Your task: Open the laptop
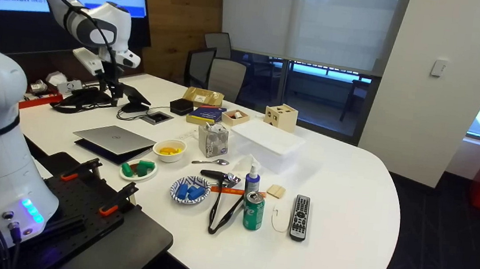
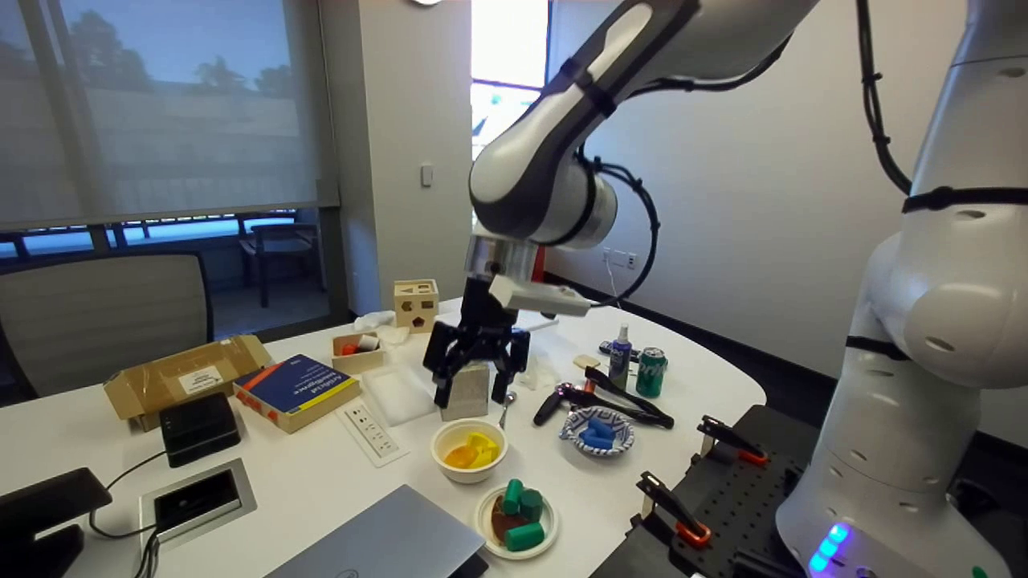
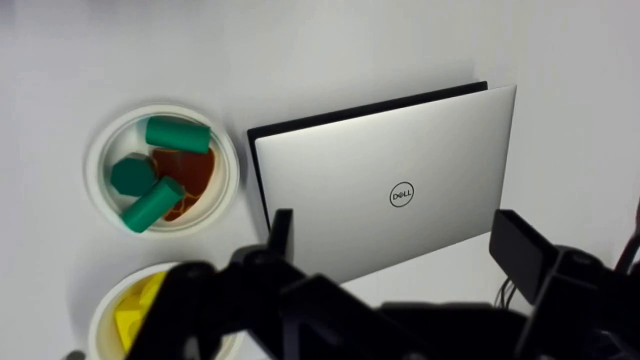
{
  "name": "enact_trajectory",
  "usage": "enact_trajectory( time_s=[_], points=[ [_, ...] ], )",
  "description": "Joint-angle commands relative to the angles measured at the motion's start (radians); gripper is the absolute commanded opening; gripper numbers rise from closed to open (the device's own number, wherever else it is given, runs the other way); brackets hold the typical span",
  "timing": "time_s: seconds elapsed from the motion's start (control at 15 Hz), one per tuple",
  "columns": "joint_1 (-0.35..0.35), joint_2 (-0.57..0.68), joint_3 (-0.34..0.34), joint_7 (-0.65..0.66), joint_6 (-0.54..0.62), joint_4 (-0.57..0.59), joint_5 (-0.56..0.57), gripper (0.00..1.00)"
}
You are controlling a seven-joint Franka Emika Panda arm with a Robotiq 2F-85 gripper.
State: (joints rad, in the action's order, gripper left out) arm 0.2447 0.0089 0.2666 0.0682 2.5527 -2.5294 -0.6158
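The laptop (image 3: 382,177) lies on the worktop (image 1: 341,185), its lid (image 1: 122,133) ajar, a dark strip of the base (image 1: 102,151) showing along the long side towards the robot. That gap looks thin, so the likeliest failure is one of the fingers (image 3: 520,250) landing on top of the lid instead of under it and pressing it down. The gripper (image 3: 395,230) hangs in the air, spread wide with nothing between its fingers; in the wrist view they show over the side opposite the gap, probably the hinge, where a straight descent would only push. A finger entering too low may hook the base and drag or tip the whole laptop. Just beside one short edge sits the plate (image 3: 231,170) of green blocks (image 3: 177,134); a sideways sweep, or a laptop shoved that way, could knock it. The bowl (image 1: 169,159) of yellow blocks (image 3: 127,320) is near the same end, and the gripper's spread could clip its rim if lowered off-centre.
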Motion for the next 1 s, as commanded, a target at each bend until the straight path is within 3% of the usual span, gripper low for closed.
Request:
enact_trajectory(
  time_s=[0.0,0.2,0.4,0.8,0.93],
  points=[
    [-0.02,0.181,0.009,-0.268,0.099,0.014,-0.273,1.0],
    [-0.081,0.31,0.033,-0.532,0.1,0.048,-0.515,1.0],
    [-0.135,0.425,0.024,-0.772,0.073,0.084,-0.684,1.0],
    [-0.205,0.623,0.01,-0.953,0.003,0.184,-0.714,1.0],
    [-0.175,0.658,-0.028,-0.97,-0.039,0.212,-0.72,1.0]
  ],
)
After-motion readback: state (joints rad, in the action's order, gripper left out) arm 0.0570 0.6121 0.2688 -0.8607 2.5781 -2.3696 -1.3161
